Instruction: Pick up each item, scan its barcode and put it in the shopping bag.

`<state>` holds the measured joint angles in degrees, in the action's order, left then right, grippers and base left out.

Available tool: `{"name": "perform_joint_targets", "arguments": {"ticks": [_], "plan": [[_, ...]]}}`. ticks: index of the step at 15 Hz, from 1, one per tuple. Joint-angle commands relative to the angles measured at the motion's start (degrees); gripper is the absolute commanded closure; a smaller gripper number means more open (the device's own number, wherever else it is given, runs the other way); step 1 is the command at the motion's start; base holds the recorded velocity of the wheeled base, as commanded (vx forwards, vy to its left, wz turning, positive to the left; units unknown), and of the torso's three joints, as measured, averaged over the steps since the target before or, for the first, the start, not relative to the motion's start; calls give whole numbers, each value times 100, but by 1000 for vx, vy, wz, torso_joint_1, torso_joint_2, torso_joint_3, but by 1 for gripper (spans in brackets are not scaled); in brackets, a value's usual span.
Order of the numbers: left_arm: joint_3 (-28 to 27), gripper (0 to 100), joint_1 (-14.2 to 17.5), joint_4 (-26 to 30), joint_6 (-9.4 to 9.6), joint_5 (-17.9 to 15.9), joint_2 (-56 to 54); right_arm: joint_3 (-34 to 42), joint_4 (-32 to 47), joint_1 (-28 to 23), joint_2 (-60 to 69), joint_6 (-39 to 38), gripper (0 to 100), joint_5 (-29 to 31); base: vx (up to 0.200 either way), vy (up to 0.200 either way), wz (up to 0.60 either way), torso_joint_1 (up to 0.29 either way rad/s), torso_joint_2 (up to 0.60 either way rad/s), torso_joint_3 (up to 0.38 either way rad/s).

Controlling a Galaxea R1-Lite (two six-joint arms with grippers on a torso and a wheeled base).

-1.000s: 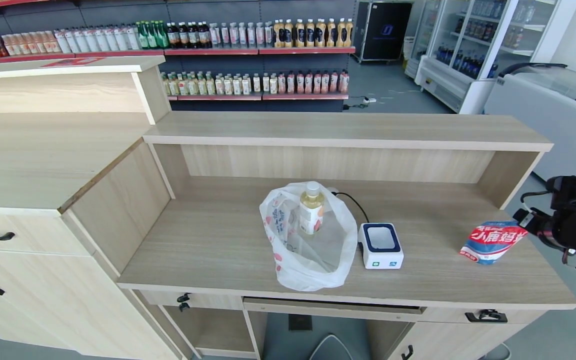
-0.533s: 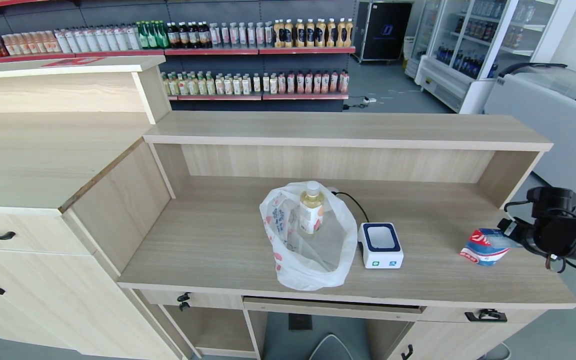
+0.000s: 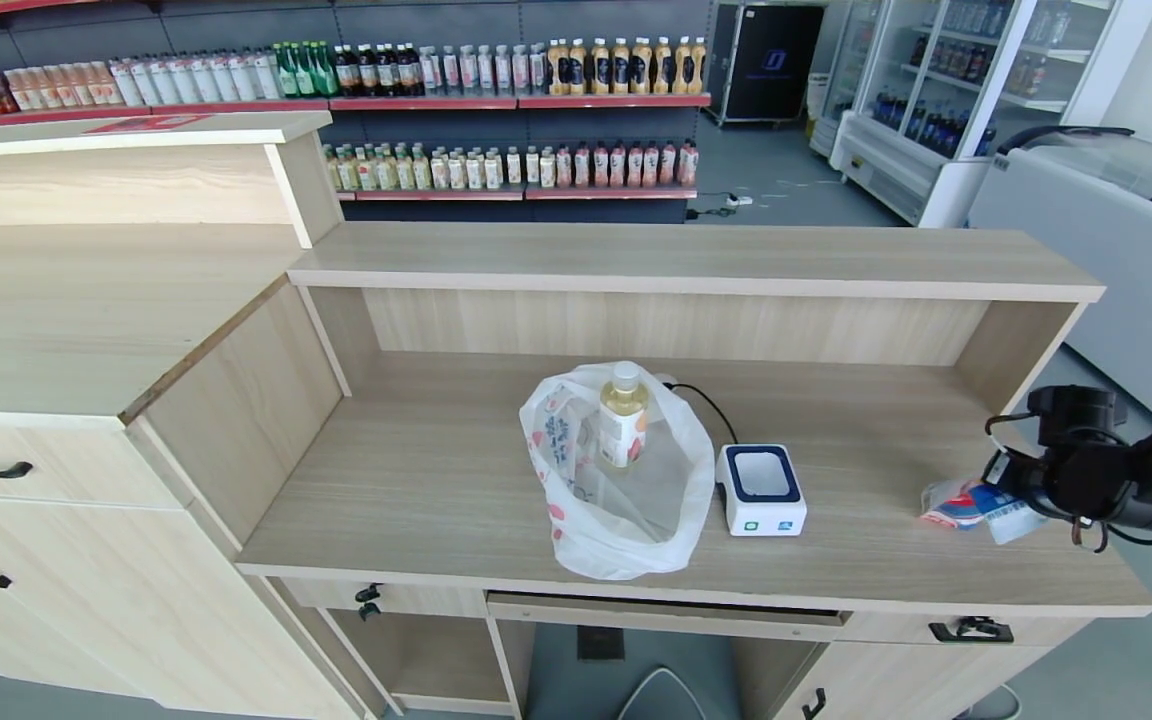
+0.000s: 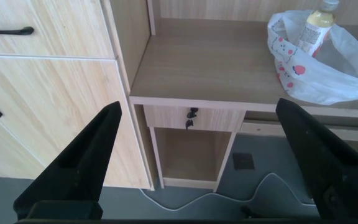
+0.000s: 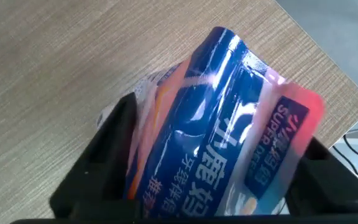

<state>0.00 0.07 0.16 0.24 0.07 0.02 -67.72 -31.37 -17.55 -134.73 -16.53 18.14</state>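
Observation:
A blue, red and white snack pouch (image 3: 948, 502) lies at the right end of the wooden counter (image 3: 416, 480). My right gripper (image 3: 996, 495) is down over its right part. In the right wrist view the pouch (image 5: 216, 124) bulges between the two black fingers (image 5: 114, 155), which are still closing, so the gripper (image 5: 219, 168) is not yet shut on it. The white shopping bag (image 3: 586, 535) stands open mid-counter with a yellow-drink bottle (image 3: 622, 420) upright inside. The white barcode scanner (image 3: 761, 488) sits just right of the bag. My left gripper (image 4: 197, 162) hangs open and empty below the counter's left front.
A raised back shelf (image 3: 696, 260) and side walls enclose the counter. A black cable (image 3: 706, 402) runs behind the scanner. Drawers with black handles (image 4: 5, 30) are to the left. Bare counter lies between scanner and pouch.
My right gripper has moved left and down onto the pouch, covering its right part. The pouch now looks squeezed and foreshortened. Bag, bottle and scanner have not moved.

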Motion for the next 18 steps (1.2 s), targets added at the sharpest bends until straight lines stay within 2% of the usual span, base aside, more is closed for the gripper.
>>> {"name": "perform_joint_targets", "arguments": {"ticks": [1,4,8,10,12,14,16,17,18], "plan": [[0,0,1,2,2,1,-2,13,17,6,-36,80,100,5,0,0,0,0,0,0],[0,0,1,2,2,1,-2,110,-10,6,26,598,100,84,0,0,0,0,0,0],[0,0,1,2,2,1,-2,338,-54,15,175,748,100,128,0,0,0,0,0,0],[0,0,1,2,2,1,-2,453,-555,86,492,704,100,-30,0,0,0,0,0,0],[0,0,1,2,2,1,-2,620,-1214,121,1124,686,100,-1111,0,0,0,0,0,0],[0,0,1,2,-7,1,-2,795,-1319,112,1792,598,100,-2122,0,0,0,0,0,0],[0,0,1,2,2,1,-2,1077,-1328,112,2865,-122,100,-3809,0,0,0,0,0,0],[0,0,1,2,2,1,-2,1138,-1355,112,3111,-281,100,-4205,0,0,0,0,0,0],[0,0,1,2,2,1,-2,1270,-1627,103,3621,-729,100,-5075,0,0,0,0,0,0]]}}
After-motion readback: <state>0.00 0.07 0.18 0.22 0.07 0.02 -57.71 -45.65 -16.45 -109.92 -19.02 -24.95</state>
